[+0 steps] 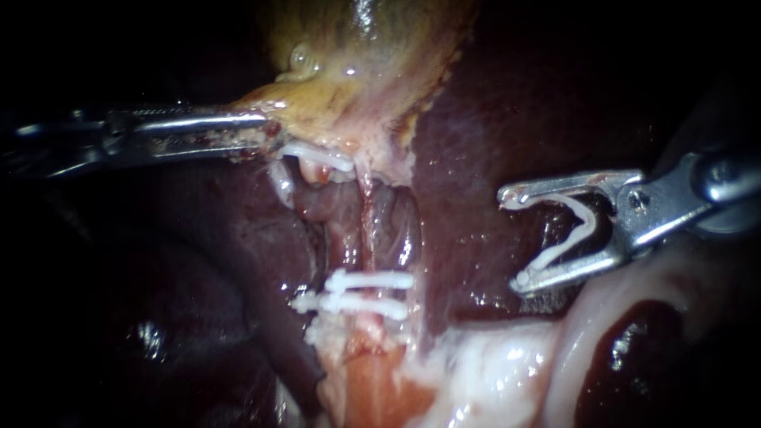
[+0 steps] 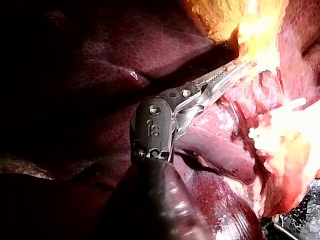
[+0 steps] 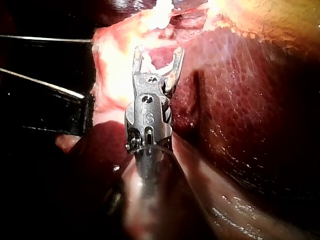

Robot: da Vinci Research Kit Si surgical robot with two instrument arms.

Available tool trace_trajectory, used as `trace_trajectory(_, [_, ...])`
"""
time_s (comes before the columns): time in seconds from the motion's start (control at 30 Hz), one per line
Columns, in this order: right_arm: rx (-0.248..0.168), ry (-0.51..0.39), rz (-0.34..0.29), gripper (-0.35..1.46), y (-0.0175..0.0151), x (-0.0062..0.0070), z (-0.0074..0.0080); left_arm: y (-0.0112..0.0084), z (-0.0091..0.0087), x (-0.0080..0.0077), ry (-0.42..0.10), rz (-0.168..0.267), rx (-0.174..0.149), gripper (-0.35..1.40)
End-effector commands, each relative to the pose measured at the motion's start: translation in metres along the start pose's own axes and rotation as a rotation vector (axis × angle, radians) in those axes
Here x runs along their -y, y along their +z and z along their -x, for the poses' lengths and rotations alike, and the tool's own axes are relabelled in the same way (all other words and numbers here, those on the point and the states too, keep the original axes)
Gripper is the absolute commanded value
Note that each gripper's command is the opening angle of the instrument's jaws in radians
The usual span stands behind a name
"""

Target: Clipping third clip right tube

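Our left instrument (image 1: 265, 131) lies nearly level, its jaws closed on the yellowish edge of the gallbladder (image 1: 357, 71). Our right instrument (image 1: 514, 242) comes in from the right with its jaws pointing left, spread wide and holding an open white clip (image 1: 575, 230) between them, one leg along each jaw. It hangs over the liver (image 1: 491, 103), apart from the right tube (image 1: 392, 226) at the middle – two clips (image 1: 369, 293) already cross that tube lower down
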Motion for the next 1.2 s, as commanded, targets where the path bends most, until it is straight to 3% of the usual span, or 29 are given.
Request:
trace_trajectory(0.03, [0.000,0.000,0.000,0.50,0.0000,0.0000,0.0000,-0.0002,-0.0001,0.0000,-0.001,0.001,0.000,-0.35])
trace_trajectory(0.23, [0.000,0.000,0.000,0.50,0.0000,0.0001,0.0000,-0.0029,-0.0027,-0.0004,-0.017,0.012,0.009,-0.35])
trace_trajectory(0.37, [-0.006,0.001,0.001,0.50,0.0001,0.0001,-0.0001,-0.0059,-0.0060,-0.0009,-0.013,0.005,-0.032,-0.35])
trace_trajectory(0.47, [-0.012,0.002,0.003,0.50,0.0001,0.0000,-0.0001,-0.0070,-0.0073,-0.0012,-0.004,-0.001,-0.044,-0.35])
trace_trajectory(0.57, [-0.029,0.012,0.008,0.50,0.0004,-0.0002,-0.0005,-0.0071,-0.0073,-0.0014,-0.004,-0.002,-0.047,-0.35])
trace_trajectory(0.73, [-0.086,0.152,0.028,0.50,0.0023,-0.0016,-0.0019,-0.0065,-0.0066,-0.0014,0.000,-0.006,-0.049,-0.35])
trace_trajectory(0.97, [-0.095,0.290,0.058,0.50,0.0076,-0.0040,-0.0034,-0.0061,-0.0063,-0.0015,0.002,-0.009,-0.050,-0.35])
trace_trajectory(1.2, [-0.144,0.391,0.080,0.50,0.0121,-0.0064,-0.0043,-0.0057,-0.0061,-0.0015,0.003,-0.011,-0.051,-0.35])
